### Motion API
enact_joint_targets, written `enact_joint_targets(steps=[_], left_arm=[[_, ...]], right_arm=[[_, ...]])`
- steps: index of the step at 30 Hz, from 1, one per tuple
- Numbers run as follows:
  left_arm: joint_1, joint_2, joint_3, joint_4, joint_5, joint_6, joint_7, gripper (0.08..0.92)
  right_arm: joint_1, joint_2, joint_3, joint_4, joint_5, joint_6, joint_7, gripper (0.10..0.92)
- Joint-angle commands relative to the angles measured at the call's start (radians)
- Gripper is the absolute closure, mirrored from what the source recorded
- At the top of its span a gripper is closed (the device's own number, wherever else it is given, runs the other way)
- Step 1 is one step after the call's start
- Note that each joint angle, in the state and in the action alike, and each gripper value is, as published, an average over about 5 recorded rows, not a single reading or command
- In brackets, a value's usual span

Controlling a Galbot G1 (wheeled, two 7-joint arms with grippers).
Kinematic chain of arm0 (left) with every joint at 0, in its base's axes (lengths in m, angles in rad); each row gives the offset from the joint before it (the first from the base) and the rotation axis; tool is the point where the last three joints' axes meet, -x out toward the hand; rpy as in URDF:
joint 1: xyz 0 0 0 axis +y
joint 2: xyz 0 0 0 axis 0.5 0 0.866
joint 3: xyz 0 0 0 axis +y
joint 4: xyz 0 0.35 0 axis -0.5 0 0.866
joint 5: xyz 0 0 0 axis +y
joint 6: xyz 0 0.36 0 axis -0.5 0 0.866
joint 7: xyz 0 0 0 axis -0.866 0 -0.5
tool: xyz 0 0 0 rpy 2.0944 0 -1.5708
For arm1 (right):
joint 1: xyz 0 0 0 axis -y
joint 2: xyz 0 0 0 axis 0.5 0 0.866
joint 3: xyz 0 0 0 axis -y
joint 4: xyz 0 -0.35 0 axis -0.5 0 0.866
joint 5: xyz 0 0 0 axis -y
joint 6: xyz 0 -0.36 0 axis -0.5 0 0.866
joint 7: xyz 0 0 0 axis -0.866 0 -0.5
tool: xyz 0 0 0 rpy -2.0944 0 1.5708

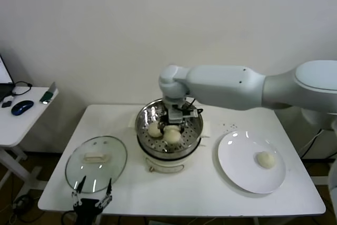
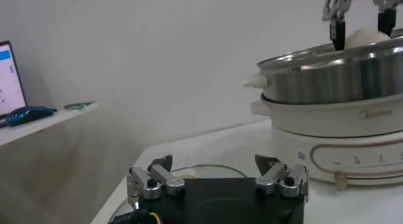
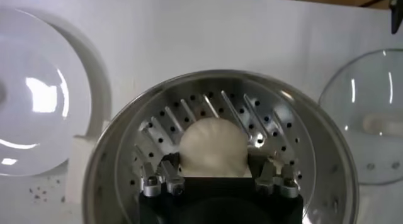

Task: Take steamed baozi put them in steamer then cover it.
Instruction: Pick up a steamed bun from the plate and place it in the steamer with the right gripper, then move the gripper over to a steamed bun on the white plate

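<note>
The steamer (image 1: 168, 139) stands mid-table, uncovered. My right gripper (image 1: 176, 117) reaches down into it, closed on a baozi (image 3: 214, 146), which it holds above the perforated tray. One more baozi (image 1: 154, 130) lies in the steamer, to the left of the held one. One baozi (image 1: 266, 159) lies on the white plate (image 1: 239, 169) to the right. The cover (image 1: 96, 163) lies flat on the table left of the steamer. My left gripper (image 1: 93, 197) is open and empty at the table's front edge, just before the cover. The left wrist view shows the steamer (image 2: 340, 87).
A low side table (image 1: 21, 122) with a blue mouse and a laptop stands off to the left. Dark crumbs (image 1: 231, 126) lie on the table behind the plate. The white table's front edge runs just under my left gripper.
</note>
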Motion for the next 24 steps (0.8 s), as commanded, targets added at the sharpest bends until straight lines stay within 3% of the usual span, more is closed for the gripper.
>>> enact_joint_targets(steps=[1, 6, 11, 18, 24], left_arm=[[-0.008, -0.001, -0.002, 0.004, -0.002, 0.003, 0.001, 0.177], [-0.01, -0.004, -0.001, 0.005, -0.002, 0.003, 0.001, 0.177], [-0.009, -0.003, -0.002, 0.005, -0.002, 0.002, 0.0, 0.177], [-0.008, -0.002, -0.002, 0.008, -0.002, -0.001, 0.0, 0.177], [-0.008, 0.003, -0.002, 0.01, -0.001, -0.003, -0.001, 0.177]], right_arm=[[-0.061, 0.078, -0.022, -0.027, -0.007, 0.011, 0.005, 0.32], [-0.058, 0.075, -0.024, -0.033, -0.002, 0.003, 0.001, 0.296], [-0.034, 0.067, -0.013, -0.048, 0.005, 0.001, -0.004, 0.217], [0.031, 0.013, 0.022, -0.078, 0.057, -0.024, -0.003, 0.203], [0.188, -0.13, -0.113, -0.057, 0.255, -0.316, 0.081, 0.203]])
